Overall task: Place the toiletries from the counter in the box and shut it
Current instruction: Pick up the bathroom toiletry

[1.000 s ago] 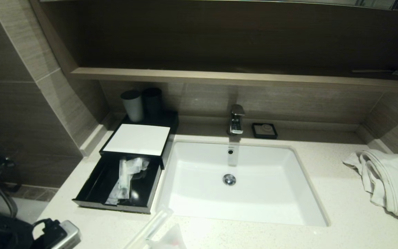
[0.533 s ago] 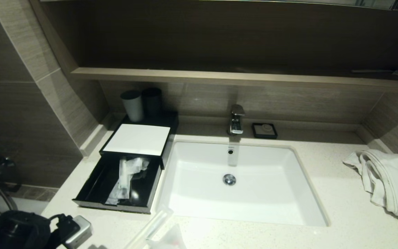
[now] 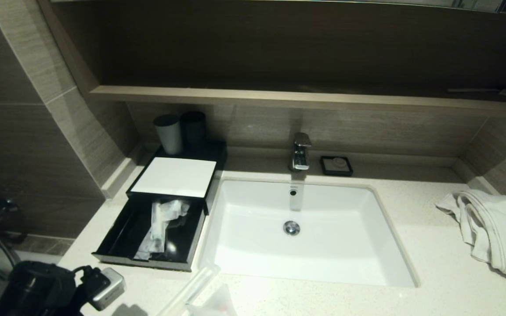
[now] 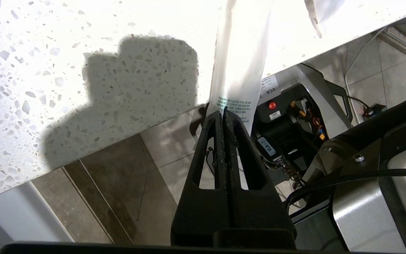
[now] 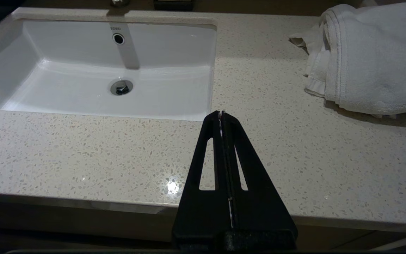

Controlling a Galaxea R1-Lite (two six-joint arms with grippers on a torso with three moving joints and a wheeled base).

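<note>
Since the earlier frame, the left arm has advanced over the near left corner of the pale speckled stone counter (image 3: 433, 263). Left gripper (image 4: 223, 112): fingers pressed together, empty, tips just short of the end of a long clear-plastic-wrapped stick (image 4: 240, 63) overhanging the counter's near edge. A white plastic packet (image 3: 218, 303) lies beside the stick. Low black box (image 3: 176, 177) at the left edge: drawer open, wrapped items inside. Right gripper (image 5: 221, 113) parked above the near edge, fingers together.
</note>
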